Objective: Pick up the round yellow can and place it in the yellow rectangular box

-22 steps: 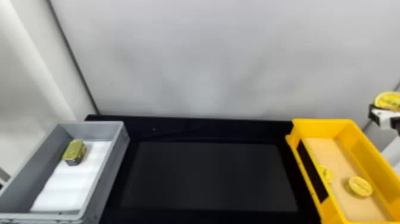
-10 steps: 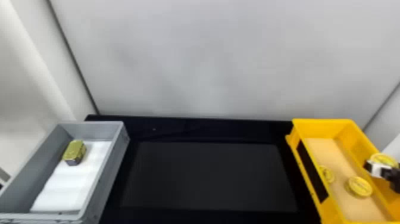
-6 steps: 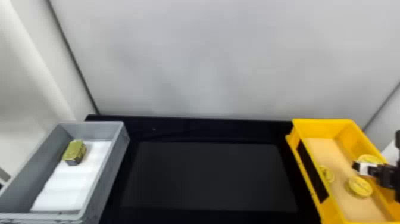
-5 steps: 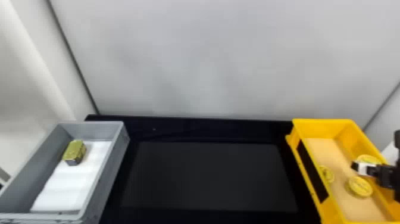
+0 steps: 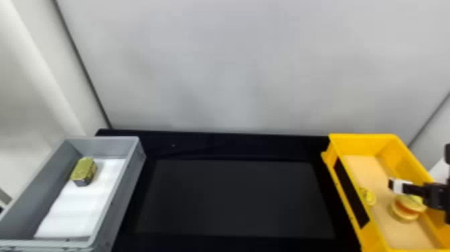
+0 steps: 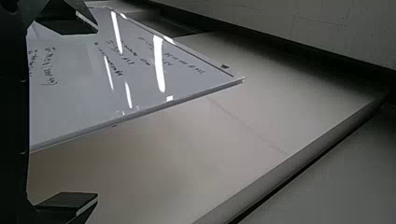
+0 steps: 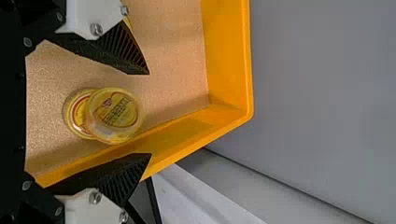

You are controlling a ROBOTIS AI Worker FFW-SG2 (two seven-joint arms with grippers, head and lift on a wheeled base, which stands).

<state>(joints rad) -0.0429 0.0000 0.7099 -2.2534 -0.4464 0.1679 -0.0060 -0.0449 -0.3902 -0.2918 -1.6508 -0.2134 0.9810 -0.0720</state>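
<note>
“So, what lies to the left of the yellow rectangular box [image 5: 363, 143]?”

“Farthest left of it, the grey bin [image 5: 125, 201], with a gold-topped tin [image 5: 83, 168] on a white lining [image 5: 75, 209]. The left gripper [image 6: 96, 112] seems to have no part in this job; the left wrist view gives its fingers wide apart with nothing between them, and I can't place it against the box.”

“And nearer the box?”

“The black work surface [image 5: 234, 197], running up to the box's left side. Then, inside the box by its left wall, one can [image 5: 368, 196].”

“Where's ours?”

“Inside the box too, toward its right wall. I take the upper round yellow can [image 7: 114, 114] for ours. It overlaps a lower can [image 7: 76, 114] and looks tilted in the head view; whether it rests steadily, I can't tell.”

“What about the jaws there?”

“Apart. The right gripper [image 7: 150, 113] is at the box's right side, a finger either side of the can, with a gap at each. I'd call this the release, the last part of placing.”

“Then what next?”

“Let the can settle, keep those fingers spread, and lift clear above the box's right wall. Going sideways could knock the can off the lower one or catch that wall.”
</note>
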